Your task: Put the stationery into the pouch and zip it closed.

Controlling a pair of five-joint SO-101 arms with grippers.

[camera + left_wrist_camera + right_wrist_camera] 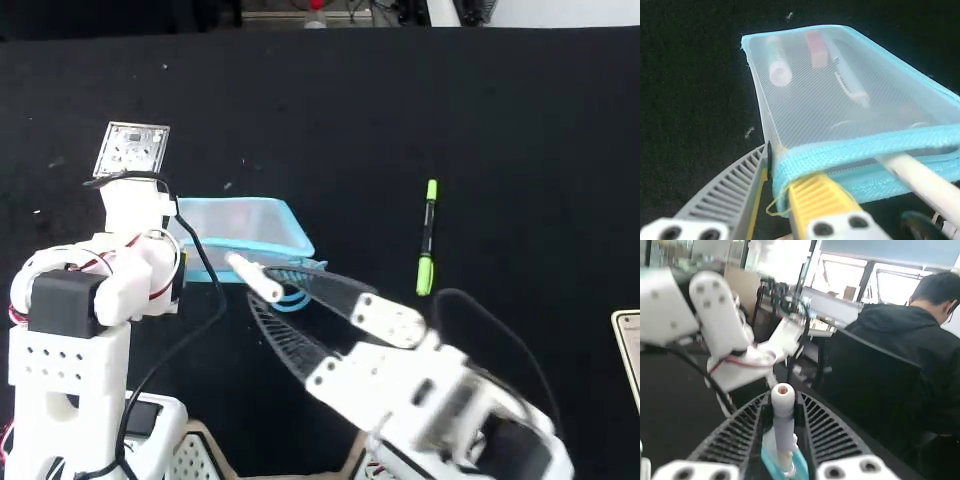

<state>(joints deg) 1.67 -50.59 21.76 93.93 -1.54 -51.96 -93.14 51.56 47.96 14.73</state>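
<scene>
Left gripper pinched on zipper-edge corner of pouch, pouch held up off black table, pens and red item inside, right gripper clamped on white pen, pen tip at pouch opening, green marker on table well apart from pouch

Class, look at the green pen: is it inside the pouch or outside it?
Outside. The green pen lies on the bare black table, well apart from the pouch.

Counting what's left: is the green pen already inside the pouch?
No, the green pen lies outside on the table, well apart from the pouch.
</scene>
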